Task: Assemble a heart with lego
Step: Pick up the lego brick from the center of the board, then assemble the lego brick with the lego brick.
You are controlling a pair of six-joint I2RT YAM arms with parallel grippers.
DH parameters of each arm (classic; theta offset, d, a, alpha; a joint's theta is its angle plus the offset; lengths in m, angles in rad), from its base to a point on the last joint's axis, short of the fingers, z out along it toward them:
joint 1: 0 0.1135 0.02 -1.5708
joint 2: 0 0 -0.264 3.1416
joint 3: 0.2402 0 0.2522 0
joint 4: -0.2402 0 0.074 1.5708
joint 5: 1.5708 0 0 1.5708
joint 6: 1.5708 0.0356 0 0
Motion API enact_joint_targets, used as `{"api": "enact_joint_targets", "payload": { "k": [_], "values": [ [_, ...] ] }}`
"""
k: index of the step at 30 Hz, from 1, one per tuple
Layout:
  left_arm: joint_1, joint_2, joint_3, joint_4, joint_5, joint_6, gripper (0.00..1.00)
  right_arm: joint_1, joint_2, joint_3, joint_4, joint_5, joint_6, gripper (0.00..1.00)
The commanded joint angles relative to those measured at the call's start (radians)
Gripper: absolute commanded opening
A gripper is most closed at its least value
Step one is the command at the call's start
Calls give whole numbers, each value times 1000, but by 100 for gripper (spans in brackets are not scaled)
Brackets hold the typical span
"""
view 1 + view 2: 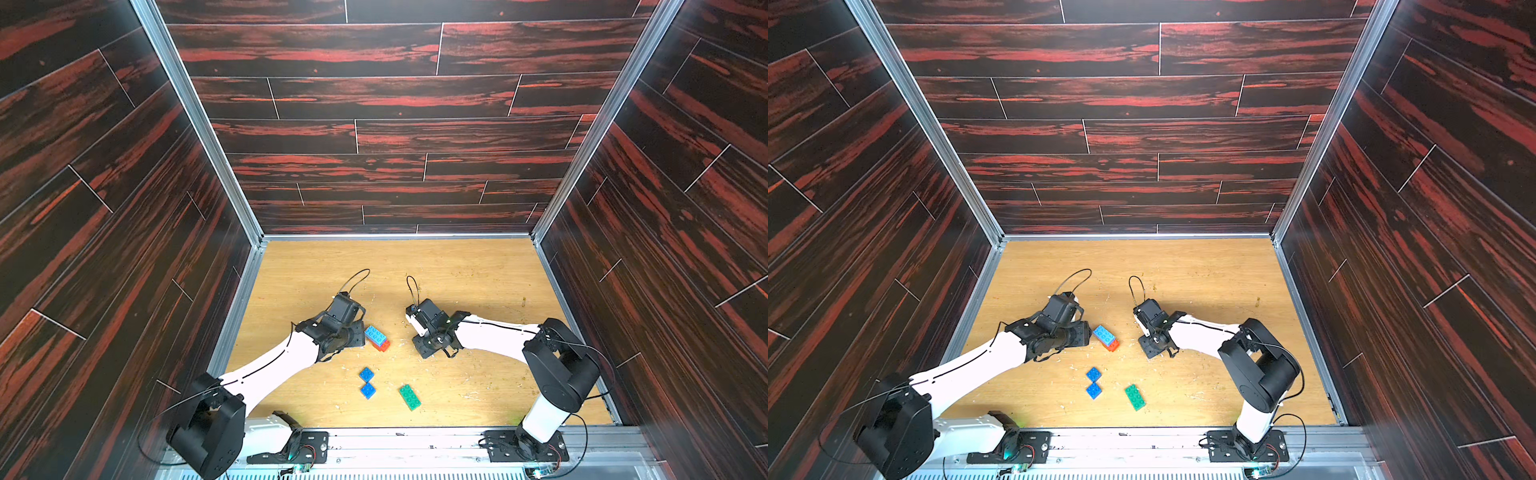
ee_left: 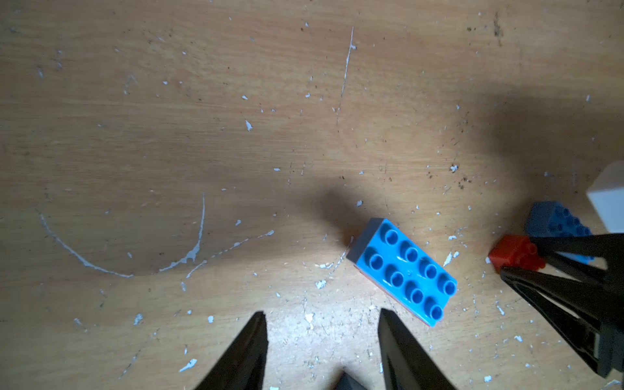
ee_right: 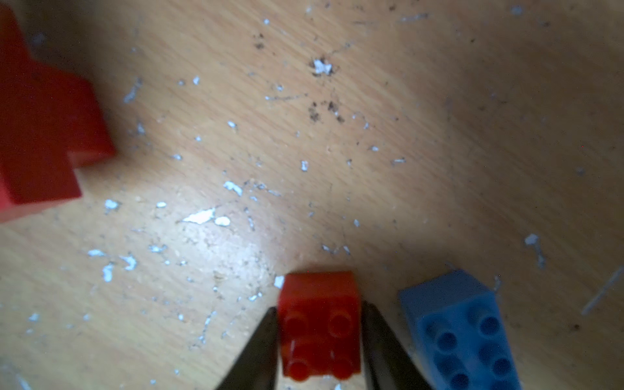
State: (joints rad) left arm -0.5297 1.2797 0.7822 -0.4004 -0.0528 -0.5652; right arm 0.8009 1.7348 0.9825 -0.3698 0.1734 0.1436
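The heart shows as a small joined stack (image 1: pixel 377 337) (image 1: pixel 1106 336), a long light blue brick (image 2: pixel 405 270) on red-orange ones. My left gripper (image 2: pixel 320 314) is open and empty, with the stack just past one finger. My right gripper (image 3: pixel 320 309) is shut on a small red-orange brick (image 3: pixel 320 293) (image 2: pixel 513 256), low over the table. A second light blue brick (image 3: pixel 466 334) (image 2: pixel 557 223) lies beside it. In both top views the right wrist hides these two. Loose lego lies nearer the front: two dark blue squares (image 1: pixel 366 374) (image 1: pixel 368 390) and a green brick (image 1: pixel 409 397).
The stack's red side (image 3: pixel 44 135) fills one edge of the right wrist view. The wooden table (image 1: pixel 457 270) is scratched and flecked with white. Dark panelled walls close it in on three sides, and the arm bases (image 1: pixel 291 449) (image 1: pixel 536 444) sit on the front rail.
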Motion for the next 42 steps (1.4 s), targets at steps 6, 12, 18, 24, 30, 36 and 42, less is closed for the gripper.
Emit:
{"api": "enact_joint_targets", "payload": {
  "k": [6, 12, 18, 24, 30, 36, 42],
  "values": [
    [28, -59, -20, 54, 46, -59, 67, 19, -54, 58, -50, -28, -59, 23],
    [46, 6, 5, 114, 94, -46, 72, 77, -54, 117, -73, -69, -191, 18],
    [60, 74, -7, 189, 148, -23, 72, 119, -31, 177, -84, -120, -248, 14],
    [75, 108, -14, 241, 181, -11, 72, 159, 34, 234, -106, -129, -258, 11],
    [93, 146, -37, 304, 211, -43, 68, 166, 72, 266, -86, -142, -217, 9],
    [100, 174, -80, 400, 258, -90, 64, 169, 103, 275, -76, -111, -187, 7],
    [103, 174, -120, 448, 260, -127, 61, 169, 103, 278, -54, -127, -166, 6]
  ]
}}
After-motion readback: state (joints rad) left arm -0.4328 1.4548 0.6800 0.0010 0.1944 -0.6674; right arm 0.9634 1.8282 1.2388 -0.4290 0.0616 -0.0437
